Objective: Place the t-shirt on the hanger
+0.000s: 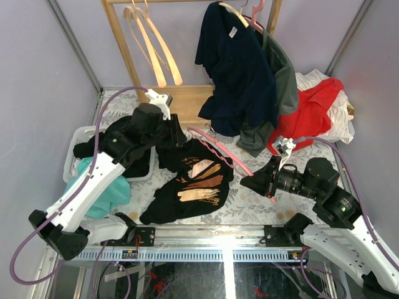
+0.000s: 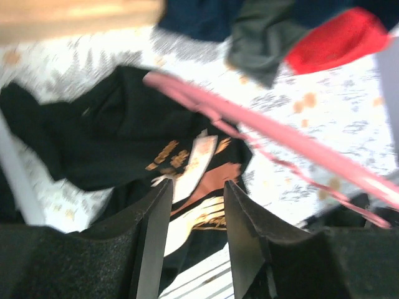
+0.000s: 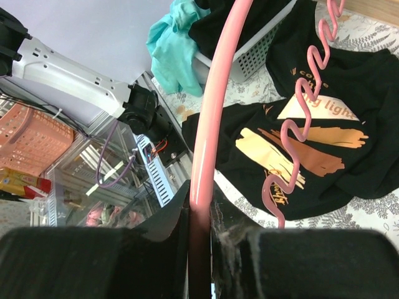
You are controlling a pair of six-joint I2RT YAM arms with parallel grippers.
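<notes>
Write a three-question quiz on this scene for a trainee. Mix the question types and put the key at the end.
1. True or false: the right gripper is shut on the pink hanger.
2. Where is the black t-shirt? A: hanging on the rack. B: lying on the table. C: folded inside the basket.
3. Fill the blank: the left gripper hangs over the t-shirt with its jaws ____.

Key: 1 true; 2 B; 3 open.

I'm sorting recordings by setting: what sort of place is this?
Probably a robotics lab cell staged as a laundry corner: plain partition walls, robot arms bolted to an aluminium rail, a wooden clothes rack and a white basket of garments.
</notes>
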